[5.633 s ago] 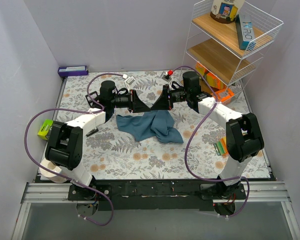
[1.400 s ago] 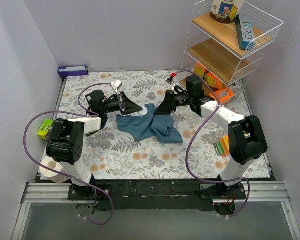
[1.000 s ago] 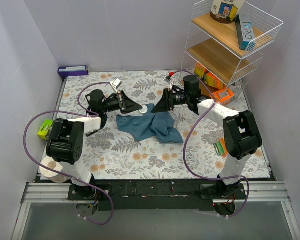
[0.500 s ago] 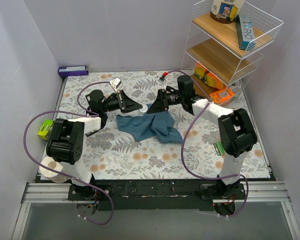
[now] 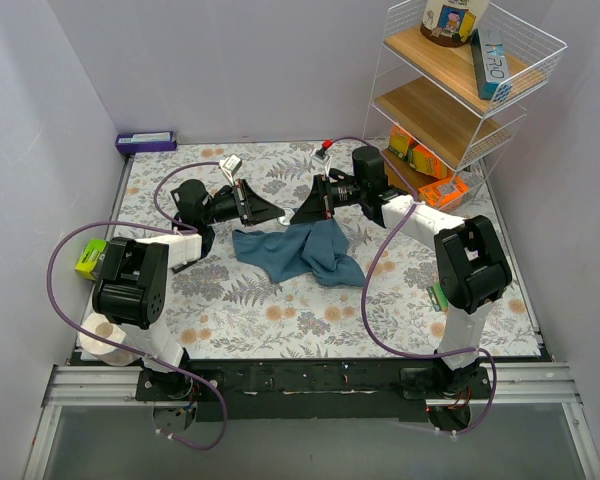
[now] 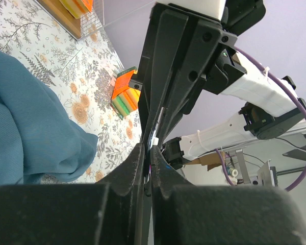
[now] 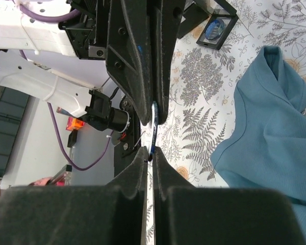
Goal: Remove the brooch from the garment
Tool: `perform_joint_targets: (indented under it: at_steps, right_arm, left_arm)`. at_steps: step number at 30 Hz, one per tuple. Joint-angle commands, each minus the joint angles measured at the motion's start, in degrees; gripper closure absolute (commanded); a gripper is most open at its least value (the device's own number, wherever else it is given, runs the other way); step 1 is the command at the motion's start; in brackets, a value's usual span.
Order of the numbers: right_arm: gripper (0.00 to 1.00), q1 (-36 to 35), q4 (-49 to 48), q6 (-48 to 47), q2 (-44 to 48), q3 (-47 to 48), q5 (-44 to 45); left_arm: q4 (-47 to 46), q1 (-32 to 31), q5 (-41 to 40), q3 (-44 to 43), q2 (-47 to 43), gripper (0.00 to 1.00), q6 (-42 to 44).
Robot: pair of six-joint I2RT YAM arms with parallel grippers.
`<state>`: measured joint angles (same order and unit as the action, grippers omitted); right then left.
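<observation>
The left gripper (image 5: 280, 216) is almost shut on one rim of the brooch (image 7: 153, 125). The right gripper (image 5: 298, 216) meets it tip to tip, its jaws shut and apparently pinching the opposite rim. From the right wrist the pin shows as a thin whitish disc seen edge-on, bridging the two sets of fingers. It is held in the air over the far half of the table (image 5: 230, 310), roughly midway between the left and right edges.

The garment (image 5: 300, 250) lies crumpled on the floral surface just below and nearer the arms. Neither wrist view shows teal cloth caught between the fingers, so the brooch looks already free of the shirt.

The raised, nose-to-nose pose seems chosen to pass the tiny piece from one arm to the other without snagging the fabric. A double hold guards against dropping something this small. The chief risk appears to be one jaw letting go before the other has a sure bite.
</observation>
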<state>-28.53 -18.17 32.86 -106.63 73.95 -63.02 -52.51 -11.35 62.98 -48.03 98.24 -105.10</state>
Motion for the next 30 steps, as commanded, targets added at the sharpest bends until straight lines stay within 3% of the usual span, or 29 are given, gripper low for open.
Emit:
perform_joint_targets:
  at_steps: [1, 4, 6, 8, 11, 16, 20, 26, 28, 30]
  right_arm:
    - [0.99, -0.56, -3.36, -0.69, -0.6, 2.34, -2.28]
    - [0.99, -0.56, -3.1, -0.69, -0.16, 2.07, -1.75]
    - [0.99, -0.56, -2.49, -0.69, 0.11, 1.9, -1.49]
    - [0.99, -0.38, -1.87, -0.87, 0.28, 1.81, -0.7]
    - [0.99, -0.21, -0.9, -0.87, 0.19, 2.07, -0.08]
    - [0.99, 0.23, 0.42, -1.13, 0.11, 2.07, 0.8]
    - [0.99, 0.23, 0.51, -1.13, 0.02, 2.6, 0.62]
    - [0.99, 0.23, 0.77, -1.57, 0.46, 2.42, 0.45]
    - [0.99, 0.32, 0.68, -1.83, 0.63, 2.34, 0.36]
    - [0.99, 0.41, 0.77, -1.92, 0.72, 2.25, 0.36]
  left_arm:
    - [-0.84, 0.02, -0.67, -0.13, -1.82, 0.91, 0.51]
    - [1.08, 0.02, 0.38, -0.48, -2.78, 0.72, 5.06]
    - [5.9, 0.1, 0.39, -1.71, -4.8, 0.68, 14.85]
    - [16.71, 0.1, -1.8, -2.42, -7.43, 0.63, 23.41]
    - [23.05, -0.07, -4.35, -2.68, -11.66, 0.58, 36.25]
    - [30.26, -0.95, -3.04, -6.02, -13.24, 0.56, 46.55]
    - [39.14, -5.24, -5.49, -8.3, -14.12, 0.55, 60.32]
    - [47.06, -8.85, -9.63, -10.24, -14.56, 0.53, 68.62]
    - [48.72, -8.86, -10.77, -10.85, -14.83, 0.47, 70.55]
    - [50.65, -8.77, -11.3, -13.4, -15.7, 0.47, 72.22]
